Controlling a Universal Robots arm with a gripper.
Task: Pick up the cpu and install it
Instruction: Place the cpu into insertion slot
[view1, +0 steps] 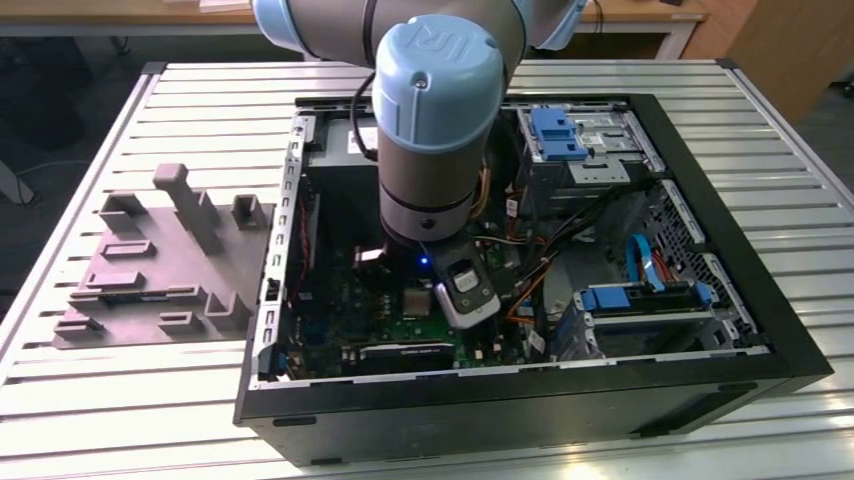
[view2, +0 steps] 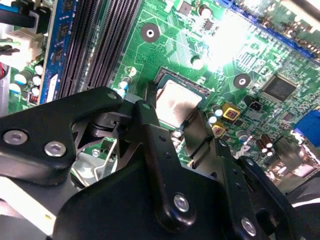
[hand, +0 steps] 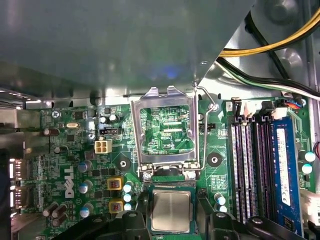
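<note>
The cpu (hand: 171, 210), a small silver-grey square, lies flat in the socket of the green board (hand: 75, 165). It also shows as a pale square, the cpu (view2: 177, 102), in the second wrist view. My gripper (hand: 172, 222) hangs just over it, one black finger (hand: 131, 219) on each side, a little wider than the socket and apparently not touching the chip. The socket's metal load plate (hand: 165, 95) stands flipped up, and its lever (hand: 206, 125) is raised. In the exterior view my gripper (view1: 430, 300) is low inside the open computer case (view1: 534, 400).
Black memory slots (hand: 245, 165) and a blue-edged module (hand: 285, 165) lie beside the socket. Yellow and black cables (hand: 270, 47) and a grey metal box (hand: 100, 40) crowd one side. A grey moulded tray (view1: 147, 270) sits on the slatted table at the exterior view's left.
</note>
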